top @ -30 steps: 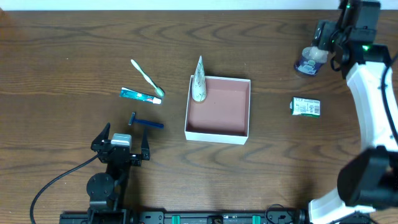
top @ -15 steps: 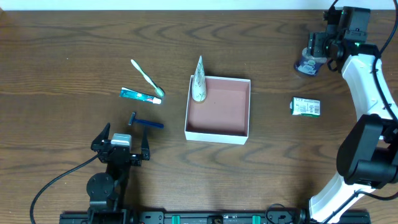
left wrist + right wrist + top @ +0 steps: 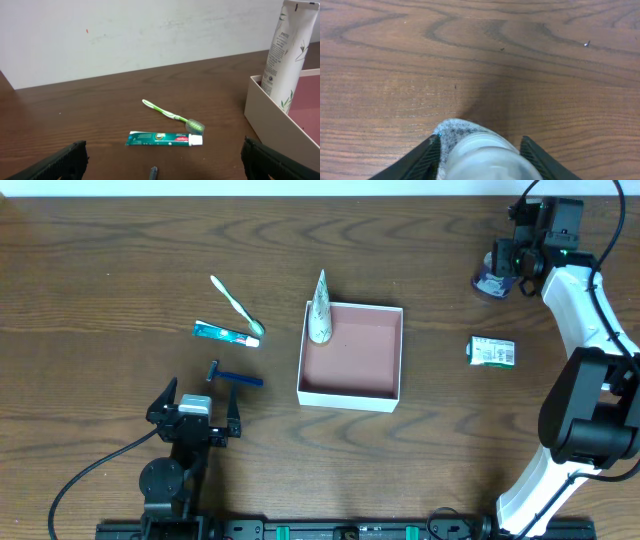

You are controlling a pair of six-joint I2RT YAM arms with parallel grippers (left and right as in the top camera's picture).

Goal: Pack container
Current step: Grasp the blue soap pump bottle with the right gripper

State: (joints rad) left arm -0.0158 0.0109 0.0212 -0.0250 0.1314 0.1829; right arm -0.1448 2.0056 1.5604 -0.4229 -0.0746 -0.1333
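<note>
The container (image 3: 350, 394) is a square white box with a pinkish-brown inside, at mid-table; its wall also shows in the left wrist view (image 3: 270, 115). A white tube (image 3: 319, 310) stands upright in its far left corner. A small purple-blue bottle (image 3: 490, 282) with a whitish top stands at the far right. My right gripper (image 3: 505, 262) is over it, and in the right wrist view its fingers (image 3: 477, 147) are open on either side of the bottle (image 3: 485, 162). My left gripper (image 3: 195, 415) is open and empty at the near left.
A green toothbrush (image 3: 237, 304), a toothpaste tube (image 3: 226, 333) and a blue razor (image 3: 235, 377) lie left of the container. A small green-and-white carton (image 3: 491, 352) lies to its right. The table's far edge meets a white wall.
My right gripper has moved left and down onto the bottle, which now sits between its fingers. The left arm has not moved.
</note>
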